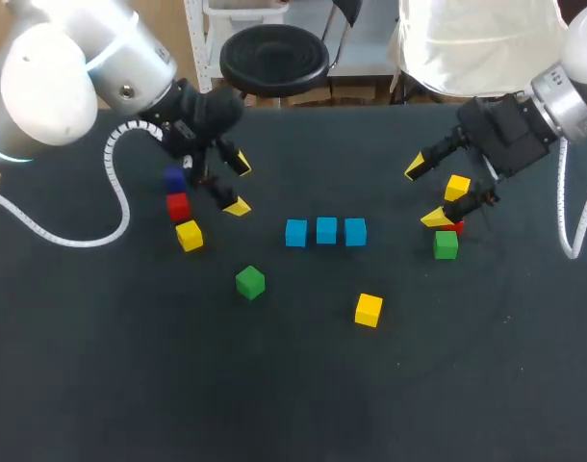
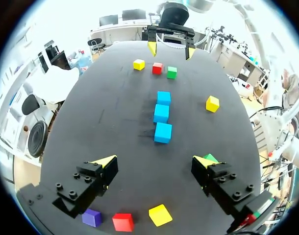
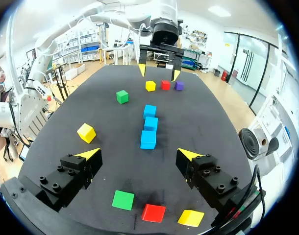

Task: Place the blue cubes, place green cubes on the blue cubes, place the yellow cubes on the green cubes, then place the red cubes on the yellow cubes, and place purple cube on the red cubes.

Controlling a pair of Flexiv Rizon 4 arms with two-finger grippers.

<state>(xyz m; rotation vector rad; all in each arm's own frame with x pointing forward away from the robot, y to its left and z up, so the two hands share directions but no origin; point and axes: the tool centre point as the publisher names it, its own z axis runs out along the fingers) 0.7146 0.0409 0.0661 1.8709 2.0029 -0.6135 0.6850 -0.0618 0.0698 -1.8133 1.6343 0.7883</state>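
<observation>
Left claw (image 1: 240,185) and right claw (image 1: 423,195) gape wide over the matte black table (image 1: 130,366), 3 blue cubes (image 1: 326,230) between.

Three blue plastic cubes (image 1: 326,231) stand in a close row mid-table, hardly a gap between them; bare black tabletop (image 1: 130,385) lies on either side, towards the spread left gripper (image 1: 240,185) and right gripper (image 1: 424,193); nearer, a lone green cube (image 1: 250,282) and a lone yellow cube (image 1: 369,310) stand well apart; a left cluster of purple, red and yellow cubes (image 1: 178,205) crowds the left gripper's outer side; a right cluster of yellow, red and green cubes (image 1: 446,244) hems the right gripper.
</observation>
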